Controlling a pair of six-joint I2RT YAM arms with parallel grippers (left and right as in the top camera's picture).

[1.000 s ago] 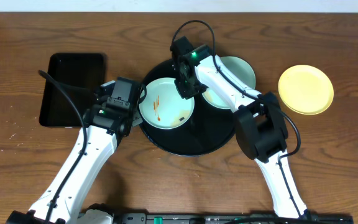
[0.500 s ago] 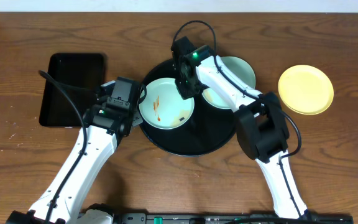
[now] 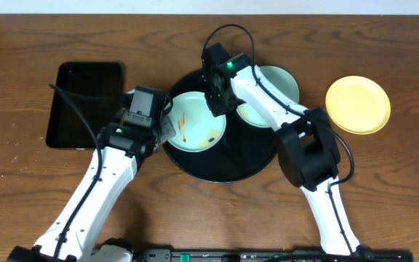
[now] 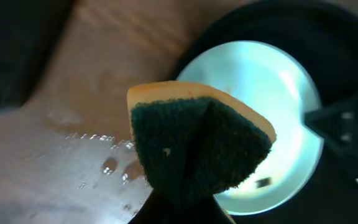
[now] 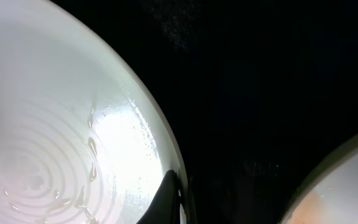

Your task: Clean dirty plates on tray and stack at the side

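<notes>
On the round black tray [image 3: 228, 164] lies a mint plate [image 3: 193, 120] streaked with orange-brown sauce. My right gripper [image 3: 218, 104] is shut on its right rim; one dark finger [image 5: 168, 200] lies over the rim of this plate [image 5: 61, 137]. A second mint plate [image 3: 276, 86] sits at the tray's back right, partly under the right arm. The yellow plate [image 3: 358, 105] rests on the table to the right, off the tray. My left gripper [image 3: 158, 129] is shut on a green-and-yellow sponge [image 4: 197, 149] just left of the streaked plate [image 4: 272, 106].
A rectangular black tray [image 3: 86, 102] lies at the left. Under the left gripper is the wooden table. The right arm reaches across the round tray from the front right. Bare wooden table [image 3: 384, 182] surrounds everything.
My right gripper has closed on the streaked plate's rim. The left gripper with the sponge has crept slightly right, toward that plate.
</notes>
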